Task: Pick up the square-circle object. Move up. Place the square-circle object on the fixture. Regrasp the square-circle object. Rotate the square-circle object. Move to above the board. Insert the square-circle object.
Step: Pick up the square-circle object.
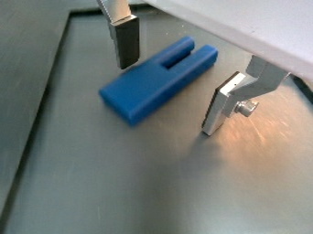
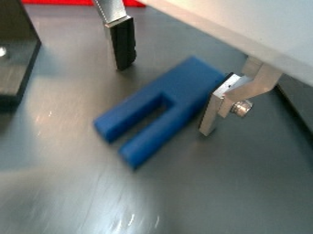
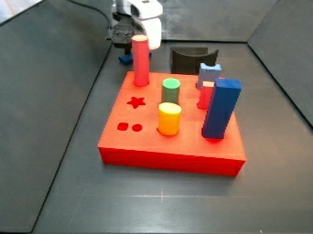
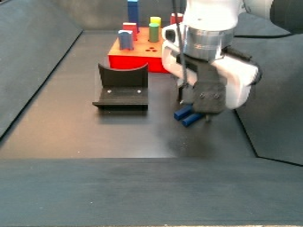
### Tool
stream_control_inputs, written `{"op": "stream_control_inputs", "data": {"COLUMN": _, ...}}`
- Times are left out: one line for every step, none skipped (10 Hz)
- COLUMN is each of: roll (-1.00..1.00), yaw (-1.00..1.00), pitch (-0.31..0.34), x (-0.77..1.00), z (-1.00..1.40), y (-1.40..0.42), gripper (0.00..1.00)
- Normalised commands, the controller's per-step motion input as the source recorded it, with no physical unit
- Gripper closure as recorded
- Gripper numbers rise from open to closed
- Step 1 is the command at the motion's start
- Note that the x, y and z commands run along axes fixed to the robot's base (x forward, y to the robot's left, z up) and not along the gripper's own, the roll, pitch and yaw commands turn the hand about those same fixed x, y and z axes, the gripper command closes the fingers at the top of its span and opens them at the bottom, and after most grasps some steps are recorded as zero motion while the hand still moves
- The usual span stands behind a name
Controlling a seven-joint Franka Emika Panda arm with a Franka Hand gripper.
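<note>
Plastic, by its look: the square-circle object (image 1: pixel 156 81) is a small dark-blue peg, stiff and probably light, with smooth faces that could slip a little under the pads. It lies flat on the dark counter (image 1: pixel 134 183), and both wrist views show a slot cut in from one end, so that end splits into two prongs while the other end is solid. My judgement is that the long flat sides of the solid body give the surest hold; pinching across the slotted end might flex the prongs or let the piece twist.

The gripper (image 1: pixel 174 78) hangs low over the peg with its fingers spread apart and nothing between the pads but the piece lying below. One finger (image 1: pixel 124 44) stands just beside one long side of the peg and the other finger (image 1: pixel 228 102) just beside the opposite side, so the peg lies between them, crosswise to the closing line. Neither pad touches it as far as I can tell. In the wrist view that shows the prongs nearest (image 2: pixel 156 108), the fingers straddle the body close to where the slot ends.

In a side view the gripper (image 4: pixel 197 106) is right of the fixture (image 4: pixel 122 87), which stands well apart from the peg, and the board (image 4: pixel 133 53) lies farther back. In the side view from across the counter, the peg (image 3: pixel 124 58) is only a blue sliver behind the board (image 3: pixel 171 146), well left of the fixture (image 3: pixel 189 59).
</note>
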Motion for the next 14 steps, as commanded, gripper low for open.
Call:
{"op": "stream_control_inputs", "data": {"roll": -0.18, "yaw": 0.38, "pitch": -0.459, "x": -0.40, "z": -0.16, "y": -0.24, "gripper": 0.00}}
{"op": "stream_control_inputs", "data": {"roll": -0.13, "yaw": 0.19, "pitch": -0.251, "x": -0.17, "z": -0.33, "y": -0.01, "gripper": 0.00}}
{"op": "stream_control_inputs", "data": {"roll": -0.16, "yaw": 0.05, "pitch": -0.251, "x": -0.15, "z": -0.41, "y": 0.00, "gripper": 0.00}}
{"op": "stream_control_inputs", "data": {"roll": -0.10, "yaw": 0.00, "pitch": -0.124, "x": -0.01, "z": -0.11, "y": 0.05, "gripper": 0.00}}
{"op": "stream_control_inputs", "data": {"roll": 0.00, "yaw": 0.00, "pitch": -0.127, "x": 0.00, "z": -0.16, "y": 0.00, "gripper": 0.00}}
{"op": "stream_control_inputs", "data": {"roll": 0.00, "yaw": 0.00, "pitch": 0.000, "x": 0.00, "z": 0.00, "y": 0.00, "gripper": 1.00}}
{"op": "stream_control_inputs", "data": {"roll": 0.00, "yaw": 0.00, "pitch": 0.000, "x": 0.00, "z": 0.00, "y": 0.00, "gripper": 1.00}}
{"op": "stream_control_inputs", "data": {"roll": 0.00, "yaw": 0.00, "pitch": 0.000, "x": 0.00, "z": 0.00, "y": 0.00, "gripper": 1.00}}
{"op": "stream_control_inputs", "data": {"roll": 0.00, "yaw": 0.00, "pitch": 0.000, "x": 0.00, "z": 0.00, "y": 0.00, "gripper": 1.00}}
{"op": "stream_control_inputs", "data": {"roll": 0.00, "yaw": 0.00, "pitch": 0.000, "x": 0.00, "z": 0.00, "y": 0.00, "gripper": 1.00}}
{"op": "stream_control_inputs", "data": {"roll": 0.00, "yaw": 0.00, "pitch": 0.000, "x": 0.00, "z": 0.00, "y": 0.00, "gripper": 1.00}}
{"op": "stream_control_inputs", "data": {"roll": 0.00, "yaw": 0.00, "pitch": 0.000, "x": 0.00, "z": 0.00, "y": 0.00, "gripper": 1.00}}
{"op": "stream_control_inputs", "data": {"roll": 0.00, "yaw": 0.00, "pitch": 0.000, "x": 0.00, "z": 0.00, "y": 0.00, "gripper": 1.00}}
{"op": "stream_control_inputs", "data": {"roll": 0.00, "yaw": 0.00, "pitch": 0.000, "x": 0.00, "z": 0.00, "y": 0.00, "gripper": 1.00}}
